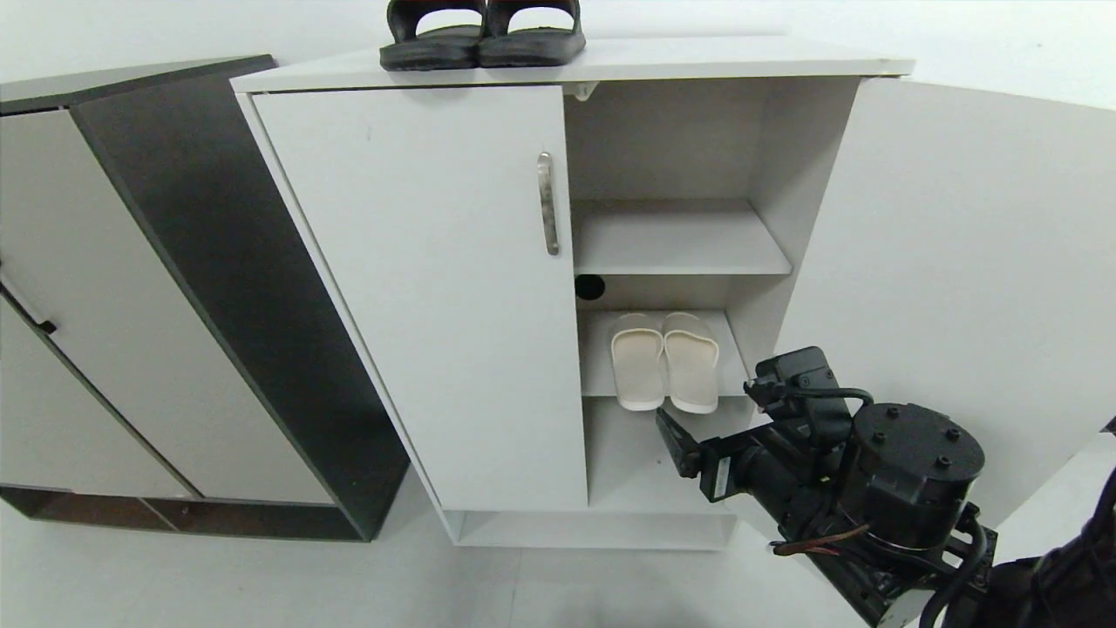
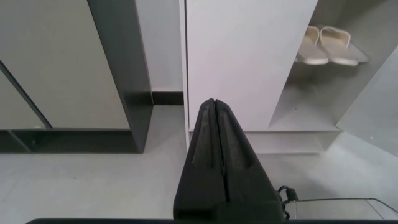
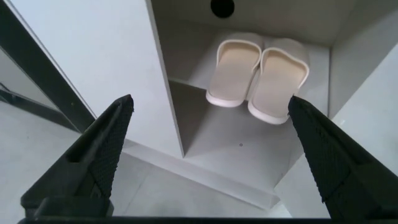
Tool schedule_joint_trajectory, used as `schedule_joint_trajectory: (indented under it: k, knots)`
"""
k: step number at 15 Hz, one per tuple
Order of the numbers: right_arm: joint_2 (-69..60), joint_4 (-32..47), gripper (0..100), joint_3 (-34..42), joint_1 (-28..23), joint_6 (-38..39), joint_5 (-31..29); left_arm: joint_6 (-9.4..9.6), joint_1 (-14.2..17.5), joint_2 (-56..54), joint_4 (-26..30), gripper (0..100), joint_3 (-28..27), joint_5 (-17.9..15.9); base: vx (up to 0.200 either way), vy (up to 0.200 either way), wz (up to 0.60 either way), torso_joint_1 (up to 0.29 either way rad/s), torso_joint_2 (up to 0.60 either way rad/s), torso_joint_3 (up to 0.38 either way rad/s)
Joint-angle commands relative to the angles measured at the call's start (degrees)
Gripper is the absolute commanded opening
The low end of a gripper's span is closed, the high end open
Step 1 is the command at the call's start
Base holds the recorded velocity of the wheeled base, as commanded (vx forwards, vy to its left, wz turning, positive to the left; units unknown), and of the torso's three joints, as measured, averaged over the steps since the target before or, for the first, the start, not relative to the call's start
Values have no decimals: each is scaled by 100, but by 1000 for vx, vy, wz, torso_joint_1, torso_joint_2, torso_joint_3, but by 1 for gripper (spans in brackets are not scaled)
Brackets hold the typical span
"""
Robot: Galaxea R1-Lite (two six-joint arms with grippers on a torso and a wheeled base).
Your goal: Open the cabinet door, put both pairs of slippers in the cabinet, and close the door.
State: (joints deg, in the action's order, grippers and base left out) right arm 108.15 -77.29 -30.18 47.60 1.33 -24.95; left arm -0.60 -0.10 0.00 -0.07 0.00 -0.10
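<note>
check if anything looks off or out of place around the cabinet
One thing: the black slippers sit on the cabinet top, toes at its front edge, not inside. The white slippers lie neatly side by side on a shelf inside. Nothing looks spilled or damaged.

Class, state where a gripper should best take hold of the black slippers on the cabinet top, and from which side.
Probably their near ends, approached from the front: the black slippers lie flat, side by side and touching, at the front edge of the cabinet top, so one pinch could take both.
</note>
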Motion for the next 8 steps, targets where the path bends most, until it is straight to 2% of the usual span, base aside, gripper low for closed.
schedule_joint_trajectory:
  k: [1,8]
  knots:
    - [21,-6,100,13,3,-1,-1,-2,1,9,-1,0,0,1,0,0,0,2,-2,198]
    - [-14,-6,100,48,47,34,17,-11,1,9,-1,0,0,-8,0,0,0,2,4,192]
